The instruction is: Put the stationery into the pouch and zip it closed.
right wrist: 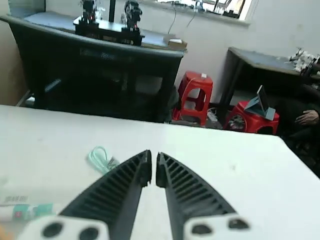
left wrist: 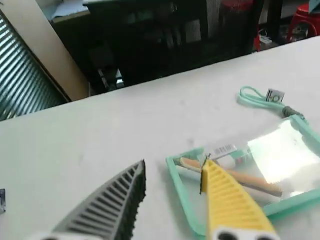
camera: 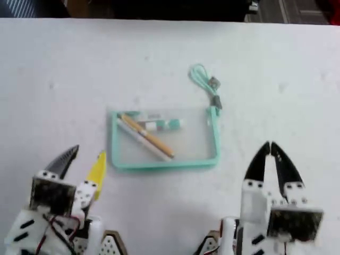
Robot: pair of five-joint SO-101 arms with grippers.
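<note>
Three pieces of stationery lie inside the pouch (camera: 164, 166), judging by the high view: a wooden pencil (camera: 154, 139), a white pen (camera: 139, 139) beside it, and a short teal-and-white item (camera: 163, 125) near the far edge. The pouch lies flat in the middle of the table (camera: 64, 79), between the two arms and a little beyond them. Its clear walls and teal trim suggest thin, soft plastic, light enough to slide or buckle if one side is pulled unbraced. The film also looks slippery, so the stitched trim is probably the surer place to pinch. A teal cord loop (camera: 201, 77) runs from the corner on the right arm's side, tied through a small grey piece (camera: 216, 101) that may be the zip pull. Whether the zip is closed cannot be told from these views. If it is open, the sensible hold would be one arm pinning the trim at the corner near the left gripper (camera: 87, 153) while the other draws the pull or cord along the edge. The left gripper sits near that corner with its grey and yellow fingers spread and empty. The right gripper (camera: 271, 144) sits near the opposite corner, its black fingers pressed almost together on nothing.
</note>
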